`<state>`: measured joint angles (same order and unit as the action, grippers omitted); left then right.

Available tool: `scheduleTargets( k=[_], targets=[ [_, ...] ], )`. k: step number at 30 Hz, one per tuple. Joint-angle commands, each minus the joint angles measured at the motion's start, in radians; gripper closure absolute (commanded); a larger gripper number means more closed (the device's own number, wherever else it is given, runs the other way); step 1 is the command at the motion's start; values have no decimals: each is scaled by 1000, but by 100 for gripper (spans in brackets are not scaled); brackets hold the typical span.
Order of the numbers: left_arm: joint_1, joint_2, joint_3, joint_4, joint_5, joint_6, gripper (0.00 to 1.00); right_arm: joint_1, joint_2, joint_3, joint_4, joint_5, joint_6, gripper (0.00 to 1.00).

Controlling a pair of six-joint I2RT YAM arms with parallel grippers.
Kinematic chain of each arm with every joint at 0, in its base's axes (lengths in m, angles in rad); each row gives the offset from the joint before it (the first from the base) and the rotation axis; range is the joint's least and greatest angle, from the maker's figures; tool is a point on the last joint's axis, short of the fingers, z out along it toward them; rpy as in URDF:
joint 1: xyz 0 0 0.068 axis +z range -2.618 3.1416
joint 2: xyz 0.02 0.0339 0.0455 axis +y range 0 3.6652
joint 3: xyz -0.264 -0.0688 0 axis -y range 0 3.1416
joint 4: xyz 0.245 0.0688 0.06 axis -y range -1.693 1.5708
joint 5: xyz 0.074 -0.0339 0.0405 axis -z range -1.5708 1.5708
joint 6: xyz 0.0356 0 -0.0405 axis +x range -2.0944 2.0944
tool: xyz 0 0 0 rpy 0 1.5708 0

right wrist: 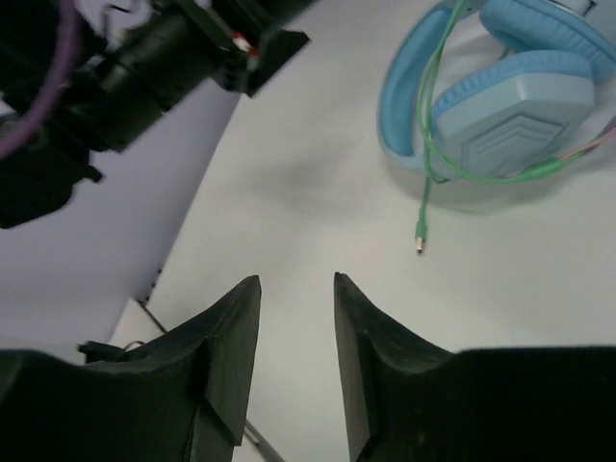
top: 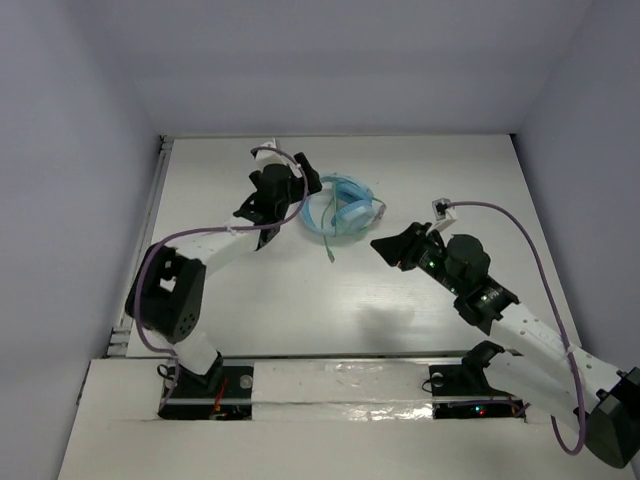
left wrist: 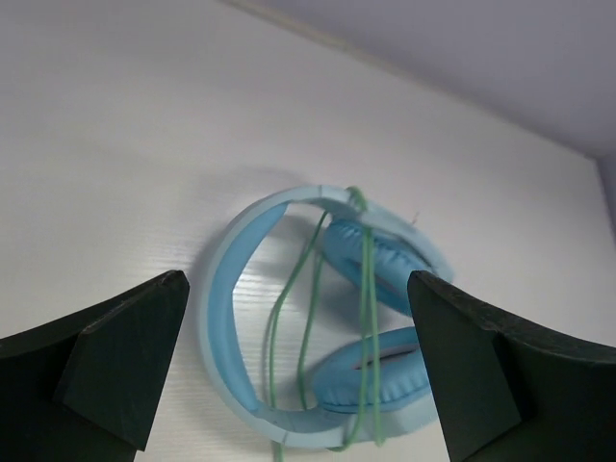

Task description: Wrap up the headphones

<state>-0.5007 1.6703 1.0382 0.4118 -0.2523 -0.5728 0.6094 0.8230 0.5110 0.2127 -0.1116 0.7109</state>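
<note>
Headphones (top: 345, 210) (left wrist: 377, 262) (right wrist: 510, 96) lie flat toward the far middle of the table (top: 300, 310) (left wrist: 115, 144) (right wrist: 289, 192), headband curved to the left and the two earcups folded in beside each other. We see their thin green cable (top: 327, 240) (left wrist: 366, 318) (right wrist: 428, 183) looped loosely across the headband and cups. Its loose end trails toward the near side and finishes in a small plug (right wrist: 420, 245) resting on the bare surface. The table is white with a faint grain, matte in the middle and glossier along the near strip where the bases are bolted. Pale lavender-grey walls (top: 340, 60) (left wrist: 481, 48) close it in on the far side and on both flanks. The left gripper (top: 305, 187) (left wrist: 294, 284) hangs just above the headphones at their left, its jaws spread wide with the headband and cups framed between them, and it grips nothing. The right gripper (top: 383, 243) (right wrist: 295, 281) sits near the headphones on their right, apart from them. Its fingers are parted by only a narrow gap, through which we see white table, and it too has hold of nothing. Thick purple cables (top: 520, 225) run along both arms.
</note>
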Motion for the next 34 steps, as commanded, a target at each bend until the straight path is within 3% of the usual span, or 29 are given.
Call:
scheduleTargets(
  k=[1, 2, 7, 14, 25, 29, 34],
  targets=[
    [5, -143, -29, -37, -22, 16, 1, 3, -5, 55, -94, 55, -60, 56],
    [5, -170, -38, -44, -24, 21, 1, 3, -5, 70, -105, 64, -71, 41],
    [5, -381, -112, -97, -61, 7, 1, 3, -12, 121, -162, 105, -108, 18],
    [5, -607, -156, -263, -62, -24, 1, 3, -90, 132, -173, 210, -142, 17],
    [5, -1013, -234, -459, -4, 47, 1, 3, -490, 104, -210, 528, -183, 18],
    [5, -1063, -236, -481, -7, 83, 1, 3, -548, 100, -249, 585, -182, 13],
    [5, -1075, -257, -476, -15, 94, 1, 3, -509, 113, -277, 590, -159, 13]
  ],
)
